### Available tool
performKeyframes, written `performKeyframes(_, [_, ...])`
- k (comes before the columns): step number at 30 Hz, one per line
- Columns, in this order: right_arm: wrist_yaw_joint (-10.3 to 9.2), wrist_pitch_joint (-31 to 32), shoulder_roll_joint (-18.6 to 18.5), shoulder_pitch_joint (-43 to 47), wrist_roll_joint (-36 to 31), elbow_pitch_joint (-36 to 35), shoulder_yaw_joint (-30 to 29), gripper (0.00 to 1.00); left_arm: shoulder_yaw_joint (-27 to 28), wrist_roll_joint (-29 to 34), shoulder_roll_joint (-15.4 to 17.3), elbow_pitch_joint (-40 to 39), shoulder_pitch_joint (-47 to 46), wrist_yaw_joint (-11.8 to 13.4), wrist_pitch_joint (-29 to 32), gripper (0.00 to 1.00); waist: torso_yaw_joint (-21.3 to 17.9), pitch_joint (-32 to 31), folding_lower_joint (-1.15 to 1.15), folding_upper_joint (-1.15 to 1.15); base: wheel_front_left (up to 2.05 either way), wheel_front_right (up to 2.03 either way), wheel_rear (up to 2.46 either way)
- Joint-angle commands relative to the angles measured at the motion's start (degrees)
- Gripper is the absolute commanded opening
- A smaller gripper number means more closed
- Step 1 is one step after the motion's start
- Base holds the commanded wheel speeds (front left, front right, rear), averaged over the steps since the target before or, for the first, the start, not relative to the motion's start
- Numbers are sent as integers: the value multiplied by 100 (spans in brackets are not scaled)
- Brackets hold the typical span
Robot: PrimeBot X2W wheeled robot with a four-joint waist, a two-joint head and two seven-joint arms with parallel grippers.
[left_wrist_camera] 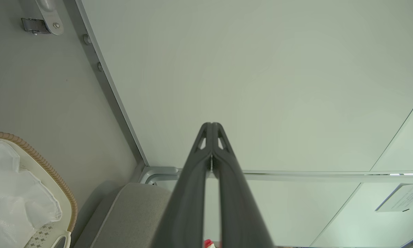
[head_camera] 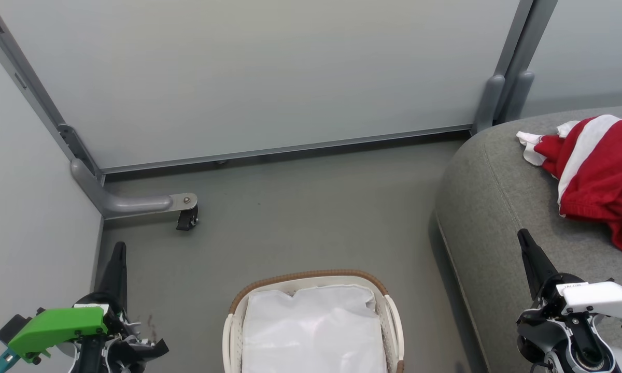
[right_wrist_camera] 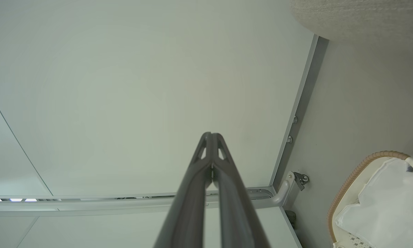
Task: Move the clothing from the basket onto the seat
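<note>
A pale grey partition wall [head_camera: 259,72] is seen across the back, w/ a second panel at the left, both framed in grey metal. Grey floor [head_camera: 300,207] is spread out in front of it. The seat [head_camera: 492,207], a big grey cushion w/ a rounded corner and a stitched seam, is found at the right of the head view. The clothing [head_camera: 601,176] (red w/ broad white stripes, crumpled) is laid on top of the seat toward its right side, is cut off by the pic edge, and is well apart from the basket. The basket [head_camera: 311,274] is set on the floor at bottom centre, near the seat's left side but not touching it. A rumpled white liner [head_camera: 313,331] is seen inside it. The left gripper [head_camera: 118,248] is held at lower left above the floor, fingers pressed together, closed on nothing. The right gripper [head_camera: 523,235] is seen at lower right against the seat's front part, likewise closed and empty, short of the clothing. A small black caster [head_camera: 187,220] is fixed under the wall's foot bracket [head_camera: 135,203], left of centre.
</note>
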Motion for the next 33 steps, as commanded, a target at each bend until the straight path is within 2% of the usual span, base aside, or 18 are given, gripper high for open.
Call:
performKeyframes(1, [-2, 9, -36, 63, 17, -19, -14, 0, 13, -19, 37, -7, -61, -35, 20, 0, 0, 0, 0, 0, 0, 0, 0])
performKeyframes(33, [-2, 9, -36, 64, 18, -19, -13, 0, 12, -18, 38, -8, -61, -36, 19, 0, 0, 0, 0, 0, 0, 0, 0])
